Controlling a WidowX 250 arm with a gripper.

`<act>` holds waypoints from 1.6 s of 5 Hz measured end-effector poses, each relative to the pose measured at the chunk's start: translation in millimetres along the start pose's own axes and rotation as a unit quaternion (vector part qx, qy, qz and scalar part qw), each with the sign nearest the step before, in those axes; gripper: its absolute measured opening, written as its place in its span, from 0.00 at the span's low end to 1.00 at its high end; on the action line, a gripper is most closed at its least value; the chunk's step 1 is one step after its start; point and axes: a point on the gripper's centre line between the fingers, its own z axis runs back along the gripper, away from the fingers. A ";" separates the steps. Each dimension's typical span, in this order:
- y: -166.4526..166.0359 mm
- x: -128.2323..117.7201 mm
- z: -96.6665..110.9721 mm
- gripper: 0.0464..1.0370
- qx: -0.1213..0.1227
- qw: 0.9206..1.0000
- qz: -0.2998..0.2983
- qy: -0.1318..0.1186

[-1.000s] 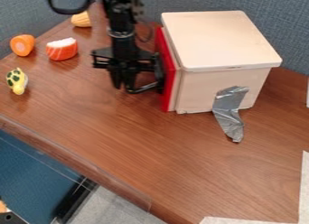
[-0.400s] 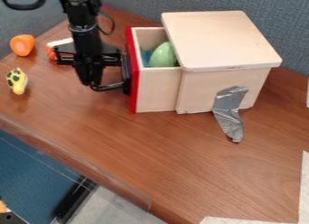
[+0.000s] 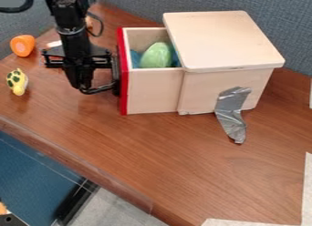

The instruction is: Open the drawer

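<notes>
Pulled farther from its box since the earlier frame, the drawer point(image 3: 153, 90) now juts out toward the left side of the camera view, its red front panel point(image 3: 123, 79) shifted left together with the robot's black claw point(image 3: 79, 86). More of the compartment is exposed than before, and more of the blue item point(image 3: 135, 59) shows beside a pale green, egg-shaped object point(image 3: 157, 55) inside.

The claw hangs down over the desk point(image 3: 183, 161) just outside the red panel, at the black handle point(image 3: 99, 89); it is closed on the handle. The drawer stands partly open, its inner end under the overhanging top of the pale wooden box point(image 3: 222, 43). A strip of silver tape point(image 3: 230, 111) runs down the box's near side and onto the wood-grain surface.

Toward the left edge of the view, an orange round piece point(image 3: 23, 45) sits near the far edge of the desk, with a yellow toy with dark spots point(image 3: 17, 82) nearer the camera. Behind the arm, a white-topped piece point(image 3: 54, 43) is partly hidden. A gray-blue fabric partition point(image 3: 213, 2) rises behind the box, and white sheets point(image 3: 244, 222) lie at the lower right.
</notes>
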 end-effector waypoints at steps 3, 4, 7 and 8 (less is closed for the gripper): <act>20.4 -5.7 -1.5 0.12 0.015 1.000 0.008 -0.001; 22.2 -10.3 -1.4 0.12 0.017 1.000 0.010 -0.001; 15.6 -23.6 0.0 0.42 0.038 0.999 -0.035 0.008; 14.1 -15.4 17.3 0.73 0.016 0.989 -0.139 0.041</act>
